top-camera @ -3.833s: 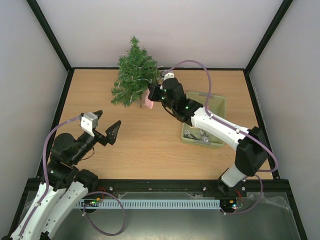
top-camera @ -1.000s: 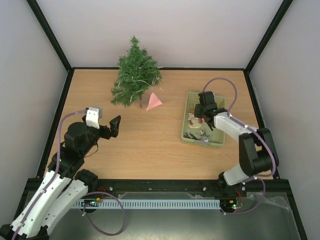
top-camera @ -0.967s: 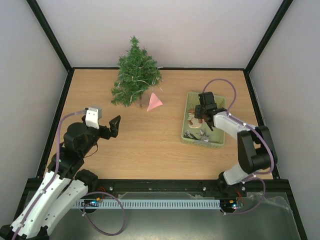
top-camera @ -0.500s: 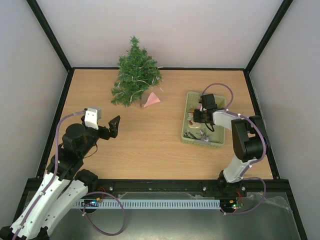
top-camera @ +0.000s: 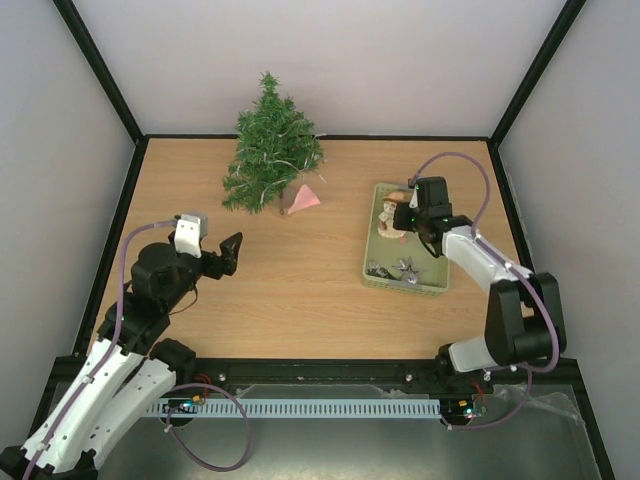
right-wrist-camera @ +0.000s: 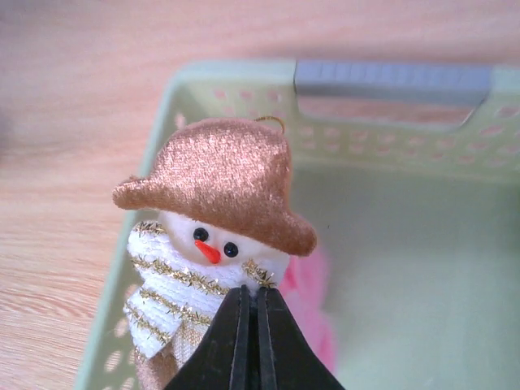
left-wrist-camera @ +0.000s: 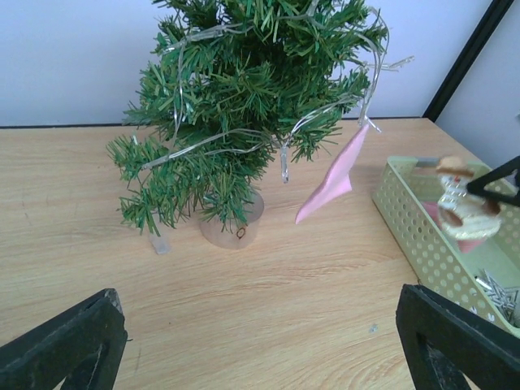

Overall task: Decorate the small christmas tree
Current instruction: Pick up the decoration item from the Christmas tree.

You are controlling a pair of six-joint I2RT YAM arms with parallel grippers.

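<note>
Brown-hatted plush snowman (right-wrist-camera: 213, 236) pinched in my right gripper (right-wrist-camera: 253, 296); next, I judge, hang it on the bushy green small christmas tree (top-camera: 270, 150).

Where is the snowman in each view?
Top external: snowman right of centre, over the far end of the basket, at the right gripper.
Left wrist: snowman at the far right edge, over the basket.
Right wrist: snowman centre-left, pinched from below by the right gripper.
Shared landmark: the pale green basket, whose far rim shows in the right wrist view.
</note>
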